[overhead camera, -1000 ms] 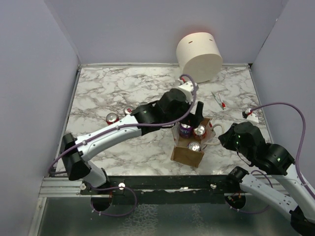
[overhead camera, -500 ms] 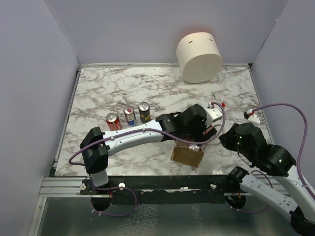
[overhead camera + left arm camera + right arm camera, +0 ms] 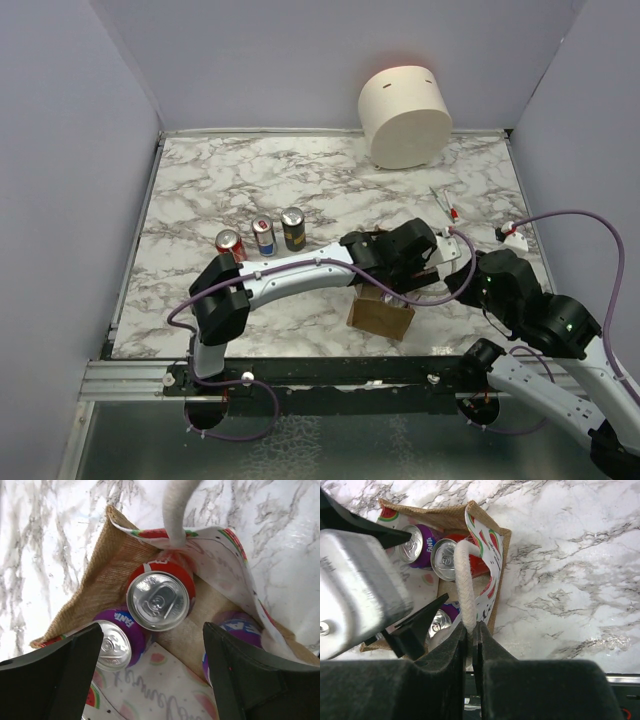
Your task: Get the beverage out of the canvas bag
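- We count three cans (image 3: 263, 236) on the table (image 3: 200, 180), at 10 o'clock of the bag (image 3: 378, 313).
- Three more wait inside; our left claw (image 3: 152, 675) is spread above them, and the right claw (image 3: 471, 630) is clamped on a handle (image 3: 462, 575).

From above, the left arm (image 3: 300, 268) covers the mouth of the bag (image 3: 380, 315) — in the left wrist view one purple can (image 3: 234, 626) sits half behind a finger (image 3: 250, 680) — and the items (image 3: 447, 205) far right are too small to tell.
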Controlling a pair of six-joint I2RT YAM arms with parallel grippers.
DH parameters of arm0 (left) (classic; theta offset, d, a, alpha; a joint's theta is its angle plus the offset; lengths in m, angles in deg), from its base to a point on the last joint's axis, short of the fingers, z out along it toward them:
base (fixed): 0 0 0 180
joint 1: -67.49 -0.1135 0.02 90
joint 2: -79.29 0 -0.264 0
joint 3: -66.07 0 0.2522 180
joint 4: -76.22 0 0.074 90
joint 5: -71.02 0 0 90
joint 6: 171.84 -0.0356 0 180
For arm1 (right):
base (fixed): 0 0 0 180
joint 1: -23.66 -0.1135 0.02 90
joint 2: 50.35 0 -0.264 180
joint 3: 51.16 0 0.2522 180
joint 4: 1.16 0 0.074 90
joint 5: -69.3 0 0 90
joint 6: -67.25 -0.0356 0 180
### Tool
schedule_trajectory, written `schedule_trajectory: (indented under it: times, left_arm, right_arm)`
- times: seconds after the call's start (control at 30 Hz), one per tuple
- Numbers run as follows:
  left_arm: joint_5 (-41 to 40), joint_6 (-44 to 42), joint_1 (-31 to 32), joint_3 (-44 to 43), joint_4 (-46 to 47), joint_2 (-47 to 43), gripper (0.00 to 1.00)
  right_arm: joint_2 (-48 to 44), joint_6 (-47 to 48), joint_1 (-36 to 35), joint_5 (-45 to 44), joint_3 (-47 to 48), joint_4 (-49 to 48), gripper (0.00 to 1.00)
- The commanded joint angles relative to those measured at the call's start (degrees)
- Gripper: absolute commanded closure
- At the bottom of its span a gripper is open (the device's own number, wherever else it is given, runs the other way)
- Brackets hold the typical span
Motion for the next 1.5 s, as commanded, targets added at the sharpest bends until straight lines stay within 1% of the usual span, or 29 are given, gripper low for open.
schedule_trajectory:
  times: [0.0, 0.07, 0.3, 0.47, 0.57, 0.7, 0.77, 0.87, 0.97, 1.03, 1.2, 1.37, 1.47]
  left_arm:
    - [-5.72, -3.12, 0.35, -4.13, -1.46, 3.6, 0.15]
    - [-6.54, -4.01, 0.39, -5.44, -2.01, 5.24, 0.15]
    - [-4.05, -6.87, 0.39, -6.01, -1.43, 8.38, 0.16]
    - [-3.97, -6.39, 0.39, -6.7, -0.26, 10.66, 0.16]
    - [-4.93, -5.98, 0.39, -8.28, -0.5, 12.65, 0.21]
    - [-3.84, -5.7, 0.4, -7.52, -0.3, 13.59, 0.29]
    - [-3.83, -5.52, 0.38, -6.73, -0.47, 14.11, 0.3]
    - [-4.23, -5.39, 0.39, -5.97, -0.62, 15.08, 0.29]
    - [-3.92, -4.97, 0.32, -5.43, -0.21, 15.65, 0.22]
    - [-3.52, -4.81, 0.3, -5.27, -0.28, 16.31, 0.18]
    - [-2.41, -4.34, 0.24, -4.47, -0.73, 16.53, 0.17]
    - [-2.65, -4.67, 0.14, -4.09, -1.27, 15.91, 0.24]
    - [-2.76, -4.7, 0.04, -4.38, -2.05, 15.06, 0.33]
  right_arm:
    - [-0.39, -0.06, -0.1, -0.49, -0.44, -0.24, 0.92]
    - [-0.35, 0.01, -0.1, -0.47, -0.45, -0.31, 0.91]
    - [-0.47, 0.26, -0.1, -0.21, -0.44, -0.42, 0.91]
    - [0.02, 1.14, -0.1, 0.47, -0.64, -0.98, 0.91]
    - [0.68, 1.52, -0.08, 0.75, -0.67, -1.15, 0.91]
    - [1.3, 1.83, -0.09, 1.02, -0.64, -1.29, 0.91]
    - [1.28, 1.94, -0.1, 1.04, -0.59, -1.32, 0.91]
    - [1.09, 1.95, -0.1, 1.09, -0.67, -1.37, 0.91]
    - [0.8, 2.02, -0.1, 1.1, -0.71, -1.41, 0.91]
    - [0.8, 1.93, -0.1, 1.11, -0.72, -1.41, 0.91]
    - [0.73, 1.75, -0.08, 0.92, -0.59, -1.35, 0.91]
    - [0.54, 1.47, -0.1, 0.73, -0.61, -1.21, 0.91]
    - [0.47, 1.29, -0.1, 0.49, -0.6, -1.01, 0.91]
